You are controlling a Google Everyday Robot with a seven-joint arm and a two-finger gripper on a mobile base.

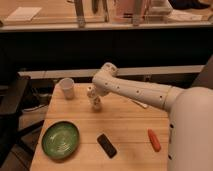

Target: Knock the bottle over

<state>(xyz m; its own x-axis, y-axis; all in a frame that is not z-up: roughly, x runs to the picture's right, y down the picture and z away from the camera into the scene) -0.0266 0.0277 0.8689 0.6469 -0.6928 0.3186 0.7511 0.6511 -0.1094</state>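
My gripper (96, 104) is a small pale whitish thing with darker marks. It hangs above the wooden table (125, 125), right of the white cup. My white arm reaches in from the right. My gripper (92, 93) sits at the arm's end, pointing down over the table, with no bottle seen under it.
A white cup (67, 87) stands at the table's back left. A green plate (60, 139) lies at the front left, a flat black slab (106, 145) at the front middle, an orange carrot-like thing (154, 140) at the front right. A dark counter runs behind the table.
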